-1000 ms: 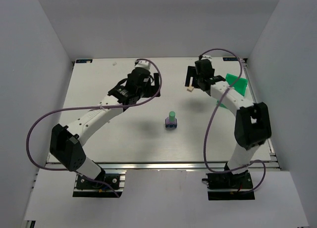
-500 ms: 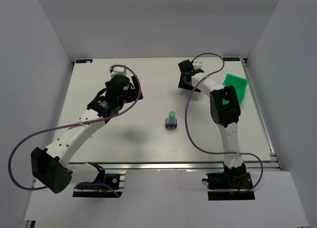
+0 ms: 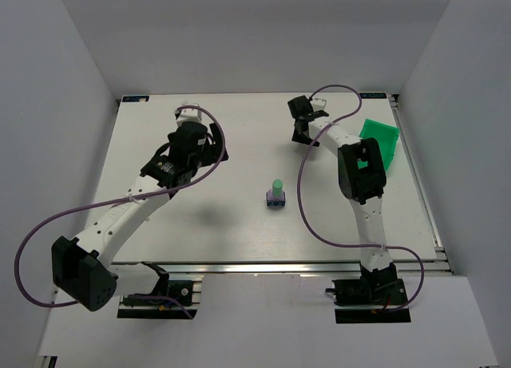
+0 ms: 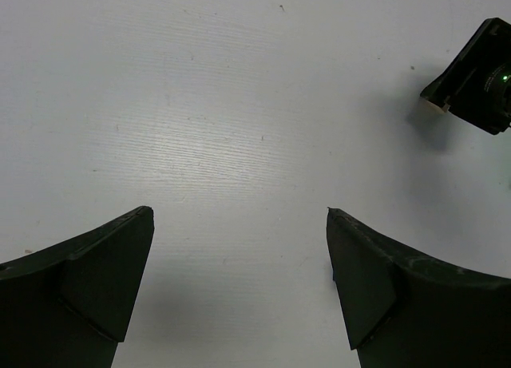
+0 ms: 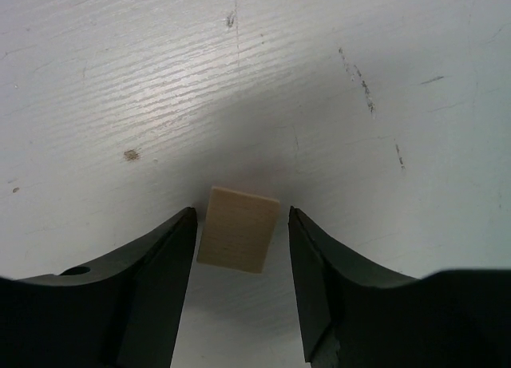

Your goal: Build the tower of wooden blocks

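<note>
The right gripper [image 5: 242, 211] stands part-open astride a thin cream rectangular wooden block [image 5: 238, 231] lying flat on the white table [image 5: 120, 81]. Slim gaps show on both sides, so the block is not clamped. In the top view this pair sits upper centre-right near the far edge, with a bright green plastic bin [image 3: 380, 139] to the right. The left gripper [image 4: 239, 212] gapes wide over bare board at upper left. A mint green cylinder [image 3: 277, 185] on a lilac and dark blue base [image 3: 275, 200] stands at centre, well apart from both arms.

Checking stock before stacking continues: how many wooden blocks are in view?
4. Mint green block on lilac block on dark blue block, stacked mid-table; cream block lies between the right fingers. Others may be hidden.
</note>
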Controlling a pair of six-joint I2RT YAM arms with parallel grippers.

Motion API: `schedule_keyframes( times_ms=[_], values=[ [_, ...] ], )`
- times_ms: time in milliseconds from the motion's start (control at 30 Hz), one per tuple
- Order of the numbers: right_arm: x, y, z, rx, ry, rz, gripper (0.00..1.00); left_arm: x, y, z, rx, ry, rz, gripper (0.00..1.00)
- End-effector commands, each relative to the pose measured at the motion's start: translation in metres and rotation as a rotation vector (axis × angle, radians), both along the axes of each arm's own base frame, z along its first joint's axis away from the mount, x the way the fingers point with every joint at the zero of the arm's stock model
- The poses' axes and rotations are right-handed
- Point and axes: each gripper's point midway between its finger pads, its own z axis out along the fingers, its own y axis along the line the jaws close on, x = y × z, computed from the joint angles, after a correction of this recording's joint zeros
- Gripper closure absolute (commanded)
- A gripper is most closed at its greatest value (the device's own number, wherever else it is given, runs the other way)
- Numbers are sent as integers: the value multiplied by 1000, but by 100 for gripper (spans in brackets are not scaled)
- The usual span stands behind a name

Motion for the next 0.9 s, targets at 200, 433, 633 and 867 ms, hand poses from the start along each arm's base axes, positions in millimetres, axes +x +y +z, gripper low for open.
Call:
schedule_keyframes(
  times_ms=[200,433,633,867],
  values=[
    [-7,-1,4,27,-26,39,66,2,-8,2,-32,-9,-45,2],
    [-20,20,67,138,-182,265,80,-4,-33,12,-65,-39,-210,2],
    [-95,83,166,324,-513,945,82,-35,-81,31,-183,-112,-556,2],
    [-235,114,245,529,-847,1533,78,-102,-127,62,-382,-272,-990,2]
  ],
)
